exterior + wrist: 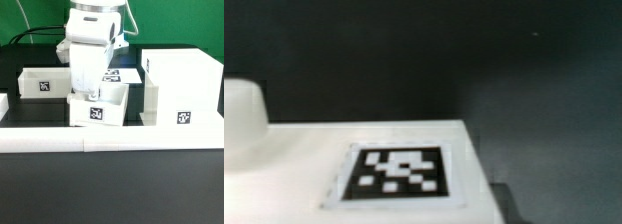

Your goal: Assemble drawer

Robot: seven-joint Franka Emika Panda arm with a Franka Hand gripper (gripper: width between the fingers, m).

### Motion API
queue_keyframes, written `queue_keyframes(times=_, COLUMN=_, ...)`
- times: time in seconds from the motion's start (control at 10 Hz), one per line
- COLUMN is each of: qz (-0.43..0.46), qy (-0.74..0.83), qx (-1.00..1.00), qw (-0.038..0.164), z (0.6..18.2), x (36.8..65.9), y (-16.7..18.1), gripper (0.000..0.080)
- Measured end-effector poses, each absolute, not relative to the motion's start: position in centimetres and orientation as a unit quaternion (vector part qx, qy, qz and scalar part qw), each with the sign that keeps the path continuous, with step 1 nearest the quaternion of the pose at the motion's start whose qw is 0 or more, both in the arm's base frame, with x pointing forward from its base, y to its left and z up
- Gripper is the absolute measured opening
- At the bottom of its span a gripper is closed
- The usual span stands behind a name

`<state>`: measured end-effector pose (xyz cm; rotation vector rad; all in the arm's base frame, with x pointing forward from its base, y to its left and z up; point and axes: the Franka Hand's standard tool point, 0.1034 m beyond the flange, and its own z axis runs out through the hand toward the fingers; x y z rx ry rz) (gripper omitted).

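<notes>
The drawer's tall white shell [180, 85] stands at the exterior view's right, with a tag low on its front. One small white tray [97, 108] with a tag sits in the middle, just behind the border wall. A second tray [45, 82] lies at the left. My gripper [91, 92] hangs straight down into the middle tray; its fingertips are hidden there. The wrist view shows a white surface with a tag [399, 172] close up and a rounded white part [239, 120] beside it. No fingers show in it.
A long low white border wall [110, 140] runs along the front. The marker board [127, 74] lies flat behind the middle tray. The table [110, 190] is black.
</notes>
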<state>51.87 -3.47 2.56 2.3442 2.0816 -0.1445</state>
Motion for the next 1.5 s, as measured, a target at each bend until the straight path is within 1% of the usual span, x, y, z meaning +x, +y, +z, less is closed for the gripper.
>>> queue_keyframes(times=0.1, qz=-0.049, qy=0.697, qx=0.716, qw=0.000, z=2.5, x=51.7, y=-3.8, gripper=0.0042)
queue_keyframes(times=0.4, qz=-0.050, qy=0.698, qx=0.715, qw=0.000, z=2.4, x=51.6, y=-4.0, gripper=0.0042)
queue_keyframes(times=0.6, qz=-0.049, qy=0.690, qx=0.722, qw=0.000, z=2.4, x=52.0, y=-3.4, gripper=0.0042)
queue_keyframes(times=0.8, qz=-0.036, qy=0.685, qx=0.728, qw=0.010, z=2.5, x=52.6, y=-2.9, gripper=0.0042)
queue_keyframes(times=1.1, qz=-0.019, qy=0.679, qx=0.734, qw=0.023, z=2.5, x=52.8, y=-2.7, gripper=0.0042)
queue_keyframes(times=1.2, qz=-0.018, qy=0.678, qx=0.734, qw=0.024, z=2.4, x=52.8, y=-2.7, gripper=0.0042)
queue_keyframes(times=1.3, qz=-0.009, qy=0.679, qx=0.734, qw=0.031, z=2.4, x=53.0, y=-2.7, gripper=0.0042)
queue_keyframes(times=1.5, qz=-0.015, qy=0.679, qx=0.734, qw=0.026, z=2.4, x=53.0, y=-2.7, gripper=0.0042)
